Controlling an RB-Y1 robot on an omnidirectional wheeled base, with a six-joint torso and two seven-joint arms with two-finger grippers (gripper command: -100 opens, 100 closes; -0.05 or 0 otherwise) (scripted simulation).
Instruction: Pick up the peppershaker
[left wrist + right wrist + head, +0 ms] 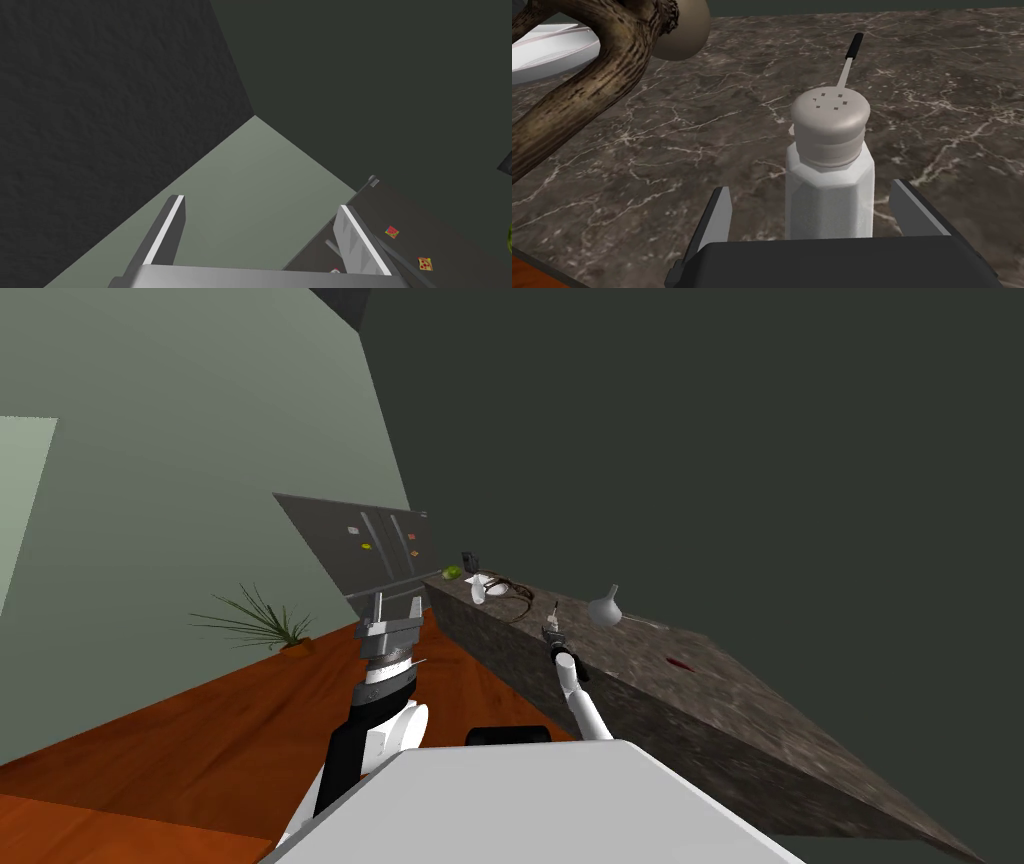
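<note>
The shaker point(829, 170) stands upright on the dark marbled counter point(662, 150), right between the fingers point(714, 220) of the right claw point(811, 186). That claw is spread wide: a strip of counter shows on each side of the shaker, so neither finger touches it. The shaker has a pale faceted body and a domed grey cap with small holes (its base is hidden behind the claw's dark body). Past it, at 12 o'clock from the claw, lies a thin utensil point(852, 55) with a black handle. At about 10 o'clock a gnarled brown branch point(587, 80) arcs over the counter, with a white bowl point(547, 50) beyond it.

In the head view the right arm reaches over the counter's near edge. From its tip, a grey flask point(605, 608) stands at 2 o'clock on the counter, and a grey fridge point(370, 548) rises at 10 o'clock past the counter's far end. The left claw point(392, 616) is held up over the brown floor point(200, 738), at 9 o'clock from the right arm's tip, its fingers likewise wide apart. A spiky plant point(260, 623) sits at 9 o'clock from it.
</note>
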